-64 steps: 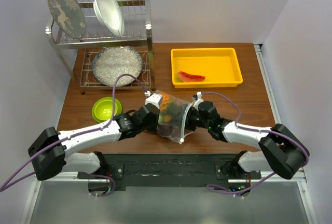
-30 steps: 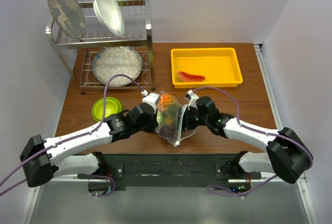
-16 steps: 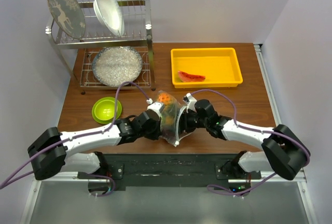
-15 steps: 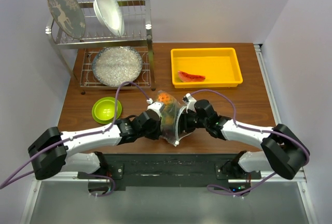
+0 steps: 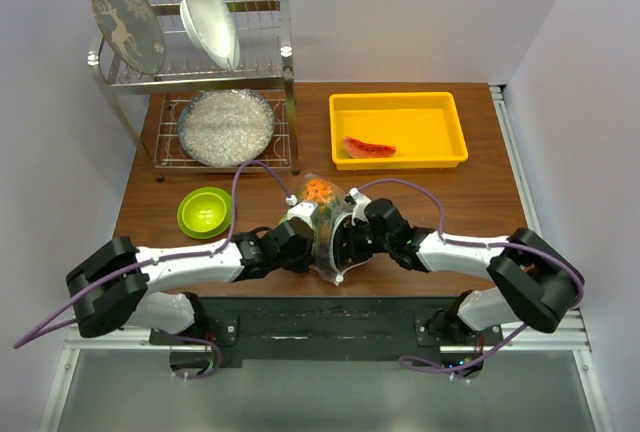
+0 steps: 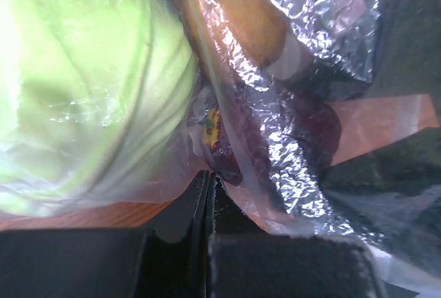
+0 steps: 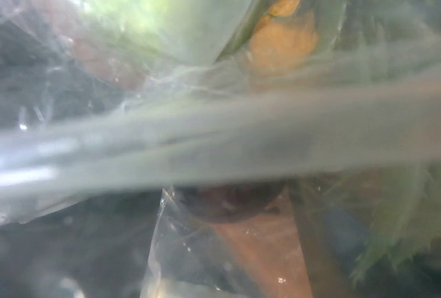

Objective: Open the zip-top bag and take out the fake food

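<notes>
**Bag pinched between both arms, one slice lying in the tray**

From where I stand, the zip-top bag [image 5: 326, 230] sits up on edge near the front middle of the table [image 5: 480, 202], between the tips of the two arms. I cannot tell whether its lower corner rests on the wood.

The left gripper [image 5: 306, 244] is against the bag's left side. Its own camera shows the two dark fingers [image 6: 172, 243] pressed flat together with crinkled clear film running down to the right of the seam, so that claw may be clamped on the plastic.

The right gripper [image 5: 347, 238] is hard against the other side. Its camera is filled with blurred film and a pale band across the middle, and no fingers show, but that claw is wide open and not gripping.

Most of the toy fruit is inside the bag:
- The pineapple [image 5: 317, 190] sits at the top end.
- A green round fruit [image 6: 83, 84] bulges close to the left wrist camera.
- A dark purple-red ball [image 6: 289, 132] lies just beside the green fruit, behind the wrinkles.

The watermelon slice [image 5: 368, 147] lies alone in the yellow tray [image 5: 395, 98] at the back right, well apart from the bag.

A lime-green bowl [image 5: 205, 210] stands to the left of the arms. Behind it a dish rack [image 5: 290, 62] holds a grey plate [image 5: 127, 20] and a white plate [image 5: 210, 14] upright, with a glittery plate [image 5: 225, 125] flat on its lower shelf
</notes>
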You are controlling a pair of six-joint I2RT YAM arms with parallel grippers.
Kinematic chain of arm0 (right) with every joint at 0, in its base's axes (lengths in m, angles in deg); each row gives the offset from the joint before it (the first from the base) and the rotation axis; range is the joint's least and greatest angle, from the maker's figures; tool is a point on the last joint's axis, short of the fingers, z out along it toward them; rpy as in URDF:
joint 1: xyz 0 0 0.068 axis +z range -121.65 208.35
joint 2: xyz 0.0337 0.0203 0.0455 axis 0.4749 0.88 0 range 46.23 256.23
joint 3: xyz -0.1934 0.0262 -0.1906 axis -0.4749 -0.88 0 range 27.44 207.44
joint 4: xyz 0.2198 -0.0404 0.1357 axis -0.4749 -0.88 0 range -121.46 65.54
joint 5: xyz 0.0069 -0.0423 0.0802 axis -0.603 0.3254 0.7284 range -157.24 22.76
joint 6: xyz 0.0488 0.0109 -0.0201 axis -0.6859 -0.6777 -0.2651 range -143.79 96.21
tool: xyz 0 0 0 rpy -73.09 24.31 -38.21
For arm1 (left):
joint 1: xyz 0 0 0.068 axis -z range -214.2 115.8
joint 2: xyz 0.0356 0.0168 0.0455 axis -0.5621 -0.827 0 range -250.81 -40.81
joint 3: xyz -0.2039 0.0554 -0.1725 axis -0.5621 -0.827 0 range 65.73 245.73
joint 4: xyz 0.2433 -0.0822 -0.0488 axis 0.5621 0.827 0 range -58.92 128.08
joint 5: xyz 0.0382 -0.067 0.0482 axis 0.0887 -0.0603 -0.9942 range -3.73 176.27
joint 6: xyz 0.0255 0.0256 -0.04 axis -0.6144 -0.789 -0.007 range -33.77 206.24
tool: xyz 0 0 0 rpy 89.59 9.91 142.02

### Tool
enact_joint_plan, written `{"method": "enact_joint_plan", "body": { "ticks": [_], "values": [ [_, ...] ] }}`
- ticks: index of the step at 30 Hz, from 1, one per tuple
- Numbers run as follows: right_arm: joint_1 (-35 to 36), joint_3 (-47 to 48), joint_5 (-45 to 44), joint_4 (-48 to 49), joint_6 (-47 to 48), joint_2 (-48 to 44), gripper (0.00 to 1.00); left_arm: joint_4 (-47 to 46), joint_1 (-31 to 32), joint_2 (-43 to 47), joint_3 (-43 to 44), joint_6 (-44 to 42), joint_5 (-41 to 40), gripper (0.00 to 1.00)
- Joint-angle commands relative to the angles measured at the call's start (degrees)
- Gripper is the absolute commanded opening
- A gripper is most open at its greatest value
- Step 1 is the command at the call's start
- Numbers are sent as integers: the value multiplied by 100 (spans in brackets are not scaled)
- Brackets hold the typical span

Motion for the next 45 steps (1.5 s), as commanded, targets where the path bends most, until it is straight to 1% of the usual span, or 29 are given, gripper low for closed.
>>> {"method": "enact_joint_plan", "body": {
  "ticks": [1, 3, 4, 5, 6, 9, 12, 20, 24, 26, 28, 29, 30, 32, 33, 36, 38, 40, 41, 42, 43, 44, 45],
  "values": [
    [116, -4, -32, 308, -80, 48, 70, -565, 57, -120, -9, 121, -209, 0],
    [124, -4, -111, 238, -150, -40, 61, -487, 74, -129, -27, 208, -410, 0],
    [116, -4, -207, 176, -168, -101, 52, -434, 83, -120, -35, 261, -498, 0],
    [124, 5, -286, 80, -186, -276, 46, -381, 74, -103, -53, 313, -595, 0],
    [124, 22, -348, -121, -186, -373, 37, -302, 83, -68, -70, 410, -778, 0],
    [124, 66, -568, -474, -186, -821, 31, -126, 66, 3, -62, 586, -1095, 0],
    [124, 110, -901, -1166, -177, -1322, 27, -56, 74, 55, -62, 700, -1289, 0],
    [116, 190, -1456, -2311, -291, -2236, 24, -3, 57, 99, -44, 762, -1378, 0],
    [116, 365, -1956, -3257, -318, -2693, 23, 15, 48, 135, -18, 710, -1334, 0],
    [124, 479, -2088, -3576, -370, -2992, 23, 15, 48, 178, -9, 692, -1308, 0],
    [116, 610, -2324, -4085, -405, -3212, 22, 15, 48, 214, -9, 674, -1281, 0],
    [107, 672, -2404, -4287, -449, -3465, 22, 23, 48, 257, -9, 657, -1273, 0],
    [115, 734, -2484, -4663, -467, -3590, 22, 24, 48, 284, -9, 639, -1246, 0],
    [116, 962, -2870, -5087, -580, -3958, 22, 15, 48, 372, -18, 604, -1211, 0],
    [116, 1050, -3036, -5481, -607, -4073, 22, 6, 48, 407, -18, 586, -1141, 0],
    [116, 1428, -3731, -6071, -678, -4232, 24, -20, 48, 512, -18, 499, -992, 0],
    [107, 1709, -4125, -6161, -591, -4110, 25, -29, 48, 591, 0, 463, -947, 0],
    [81, 2050, -4250, -5995, -450, -3619, 27, -38, 48, 662, -9, 376, -886, 0],
    [-24, 2192, -4286, -5872, -232, -3400, 27, -47, 48, 714, -9, 323, -877, 0],
    [-129, 2498, -4286, -5610, -117, -2867, 28, -47, 48, 741, -9, 305, -842, 0],
    [-296, 2658, -4190, -5460, 33, -2600, 28, -55, 57, 759, 0, 279, -824, 0],
    [-837, 2825, -4007, -5310, 321, -2337, 27, -64, 48, 794, 0, 218, -807, 0],
    [-1164, 3087, -3465, -4961, 437, -1829, 24, -64, 57, 794, 26, 182, -746, 0]
  ]
}}
